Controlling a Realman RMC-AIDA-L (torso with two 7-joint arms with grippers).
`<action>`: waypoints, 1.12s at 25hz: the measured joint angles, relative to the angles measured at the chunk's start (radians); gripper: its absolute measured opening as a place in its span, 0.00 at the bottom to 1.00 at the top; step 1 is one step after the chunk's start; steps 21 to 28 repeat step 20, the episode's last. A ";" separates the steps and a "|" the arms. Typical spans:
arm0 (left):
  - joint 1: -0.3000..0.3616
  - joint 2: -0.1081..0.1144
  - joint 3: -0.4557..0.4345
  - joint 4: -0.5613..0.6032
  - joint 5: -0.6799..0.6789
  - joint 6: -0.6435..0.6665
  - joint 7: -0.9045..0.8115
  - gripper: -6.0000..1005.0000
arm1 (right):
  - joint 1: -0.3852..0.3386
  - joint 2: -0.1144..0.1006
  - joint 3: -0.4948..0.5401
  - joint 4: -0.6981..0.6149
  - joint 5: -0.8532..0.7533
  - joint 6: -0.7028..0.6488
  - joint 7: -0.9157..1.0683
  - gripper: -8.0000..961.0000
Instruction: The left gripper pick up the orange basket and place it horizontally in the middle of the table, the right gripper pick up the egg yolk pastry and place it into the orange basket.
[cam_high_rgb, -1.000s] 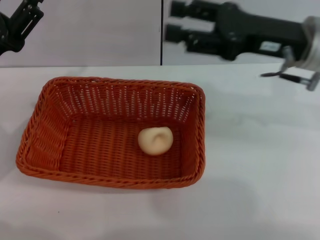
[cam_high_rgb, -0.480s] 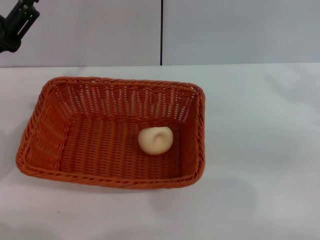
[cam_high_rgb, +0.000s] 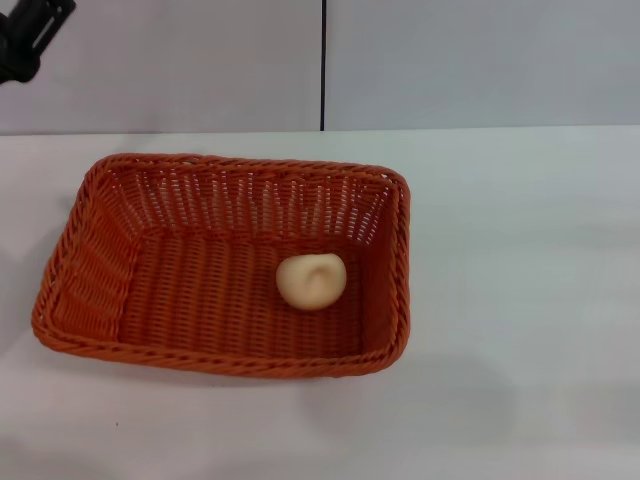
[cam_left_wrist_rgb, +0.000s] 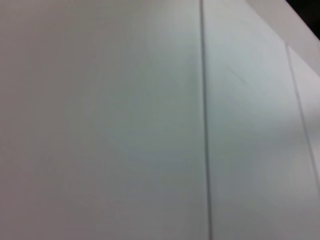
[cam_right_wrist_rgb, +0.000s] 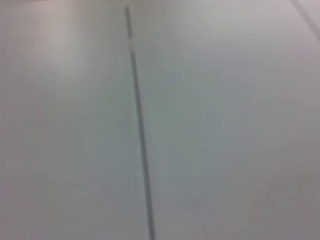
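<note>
A: Left gripper (cam_high_rgb: 28, 38) sits at the upper left corner of the head view, only a black bit showing, raised off the table (cam_high_rgb: 520, 260). Can't tell how far its fingers are parted, but it has nothing.

B: Basket?

A: Orange basket (cam_high_rgb: 90, 250) is left of centre, flat on the table, long axis running left to right across the frame. It lies below and to the right of the left gripper, well apart, not touching.

B: Pastry?

A: Egg yolk pastry (cam_high_rgb: 311, 281) rests inside the basket on its floor, right of the basket's middle, near the right wall but not against it.

B: Right gripper?

A: Not visible in any view. Both wrist views show only a plain pale panel with a dark seam.

B: Which arm is nearer?

A: Left is the only one in sight, so I'd call it nearer, though still far from the rim.

B: Progress?

A: Looks done to me: basket horizontal, pastry in it. If anything needs fixing, the reach would go down and right from that upper left corner.
</note>
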 joint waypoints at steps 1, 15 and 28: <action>-0.001 0.000 0.000 -0.008 -0.013 -0.004 0.001 0.72 | -0.004 0.001 0.015 0.009 0.006 -0.004 -0.006 0.74; 0.016 -0.003 0.000 -0.120 -0.227 -0.015 0.105 0.72 | -0.041 0.003 0.103 0.059 0.011 -0.009 -0.012 0.74; 0.018 -0.004 0.000 -0.197 -0.315 0.024 0.202 0.72 | -0.047 0.003 0.103 0.070 0.012 -0.009 -0.008 0.74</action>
